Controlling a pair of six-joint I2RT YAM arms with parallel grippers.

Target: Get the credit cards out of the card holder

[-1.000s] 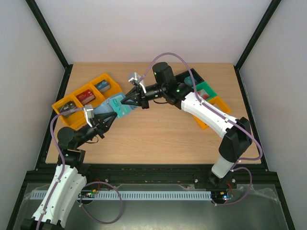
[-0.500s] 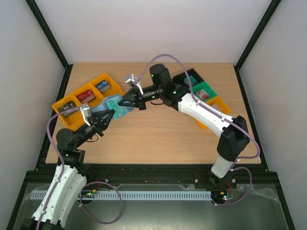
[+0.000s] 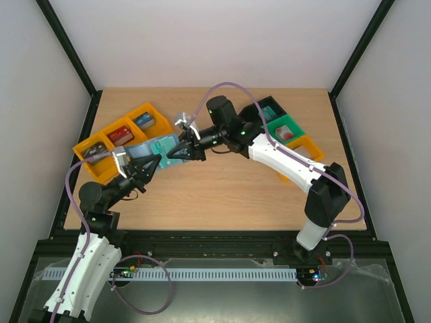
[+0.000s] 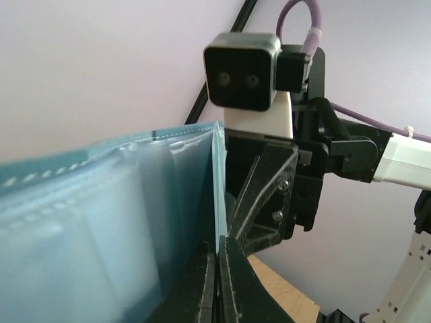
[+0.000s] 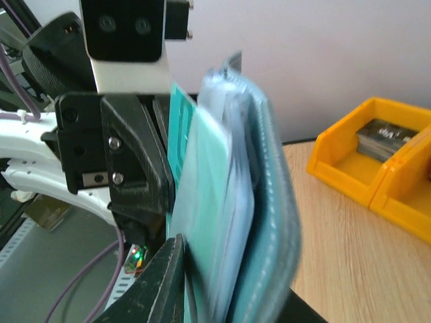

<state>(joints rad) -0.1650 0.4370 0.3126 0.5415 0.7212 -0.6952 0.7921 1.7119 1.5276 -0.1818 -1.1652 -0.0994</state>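
1: left pincer [image 4: 217, 269] clamped on card holder [image 4: 101, 222] | 2: right pincer [image 3: 170, 153] straddles credit cards [image 5: 215, 222], grip unclear

We see the card holder [image 5: 271, 222] stood on edge w/ a teal credit card [image 5: 209, 215] alongside, orange trays [image 5: 350, 158] at rt.

Robotics lab test cell, not a home or a shop

Two white-and-black robot arms, the left arm [image 3: 87, 262] and the right arm [image 3: 289, 158], are bolted side by side at the near edge of a plain wooden bench [image 3: 229, 195]. Bare white walls [image 3: 202, 40] and black frame posts [image 3: 71, 47] box the bench in. Purple cables [image 3: 236, 84] loop along the arms, and a small camera block [image 4: 242, 70] sits over the right claw [image 3: 172, 155]. A slotted cable duct [image 3: 202, 274] runs in front of the bases. Plastic sorting trays stand at the back of the bench: orange trays [image 3: 101, 134], a green tray [image 3: 294, 122] and a black tray [image 3: 256, 109].
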